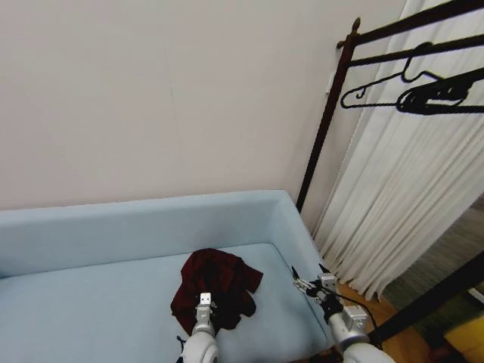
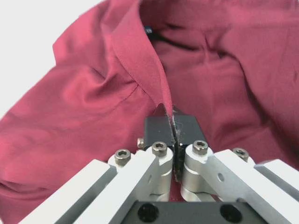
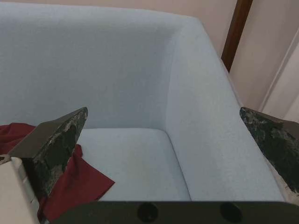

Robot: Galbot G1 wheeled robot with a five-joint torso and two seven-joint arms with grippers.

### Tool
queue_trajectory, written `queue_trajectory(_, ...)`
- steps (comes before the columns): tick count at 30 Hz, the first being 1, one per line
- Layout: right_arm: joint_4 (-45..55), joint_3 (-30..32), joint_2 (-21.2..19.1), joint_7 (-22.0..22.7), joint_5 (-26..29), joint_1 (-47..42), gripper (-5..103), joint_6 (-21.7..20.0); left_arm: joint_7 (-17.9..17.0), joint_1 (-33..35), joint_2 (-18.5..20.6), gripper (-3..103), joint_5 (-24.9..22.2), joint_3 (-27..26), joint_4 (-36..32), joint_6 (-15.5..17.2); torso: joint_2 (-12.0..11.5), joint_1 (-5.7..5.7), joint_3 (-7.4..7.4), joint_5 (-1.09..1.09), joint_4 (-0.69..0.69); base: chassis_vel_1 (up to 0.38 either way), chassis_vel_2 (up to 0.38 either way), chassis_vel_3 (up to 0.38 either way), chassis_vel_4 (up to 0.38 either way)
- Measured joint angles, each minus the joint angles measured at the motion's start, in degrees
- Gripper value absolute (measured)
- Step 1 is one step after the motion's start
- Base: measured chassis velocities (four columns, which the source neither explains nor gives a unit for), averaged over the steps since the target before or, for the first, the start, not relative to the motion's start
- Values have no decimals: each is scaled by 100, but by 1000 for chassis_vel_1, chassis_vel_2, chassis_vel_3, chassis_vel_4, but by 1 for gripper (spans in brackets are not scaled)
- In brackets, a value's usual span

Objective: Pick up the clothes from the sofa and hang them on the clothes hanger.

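Starting at the left, we see the long pale blue upholstered sofa [image 1: 91,227] set against a bare wall, and on its seat, right of the middle, the crumpled dark red cotton-looking shirt [image 1: 215,276] lying in a loose heap. The left gripper [image 1: 204,301] sits at the near edge of that heap. In the left wrist view its jaws are pressed together on a thin ridge of cloth, a seamed edge running down from the collar (a sensible spot, since a doubled hem gives more to bite on than a single layer). We judge the shirt to be light, limp and a little slippery: it should drape and swing when lifted, with the sleeves trailing below, so a hold near the collar ought to keep the neck opening uppermost for hanging. Further right, the right gripper [image 1: 310,286] hovers over the bare cushion near the sofa's end arm, its jaws spread wide apart and holding nothing, with a corner of the red cloth just beside one of them. Beyond the sofa's end stands the dark wooden clothes rack [image 1: 325,121], with black plastic hangers [image 1: 442,97] on its upper rail, well above the shirt, and a white pleated curtain [image 1: 401,204] behind.
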Motion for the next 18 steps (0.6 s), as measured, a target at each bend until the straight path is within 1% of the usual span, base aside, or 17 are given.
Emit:
queue_trajectory(3,-81,-106,-27,1,25,114,100,-11,41,50,98,0,-2,-61,-196,37,0,0,0,1,0,0,0,0,0)
queue_trajectory(7,-420,-607,-191,66,216,568,100,-85,140,127,330,0,-136,-336,-572,127,0,0,0,0,0,0,0,0,0)
queue_trajectory(8,-420,-607,-191,66,216,568,100,-85,140,127,330,0,-136,-336,-572,127,0,0,0,0,0,0,0,0,0)
queue_trajectory(11,-789,-1222,-306,236,566,1086,100,-190,251,118,428,0,-382,-583,-708,138,-1,0,0,0,1,0,0,0,0)
queue_trajectory(12,-789,-1222,-306,236,566,1086,100,-190,251,118,428,0,-382,-583,-708,138,-1,0,0,0,1,0,0,0,0)
queue_trajectory(15,-1181,-1854,-348,415,914,1685,100,-289,439,61,468,0,-743,-822,-752,134,0,0,1,0,1,0,0,0,0)
queue_trajectory(16,-1181,-1854,-348,415,914,1685,100,-289,439,61,468,0,-743,-822,-752,134,0,0,1,0,1,0,0,0,0)
queue_trajectory(17,-1351,-2133,-344,514,1088,1969,100,-346,576,25,481,0,-892,-924,-722,80,0,0,1,0,-1,0,0,0,0)
queue_trajectory(18,-1455,-2284,-335,566,1175,2140,100,-371,657,5,488,0,-967,-978,-685,35,0,0,1,-1,0,0,0,0,0)
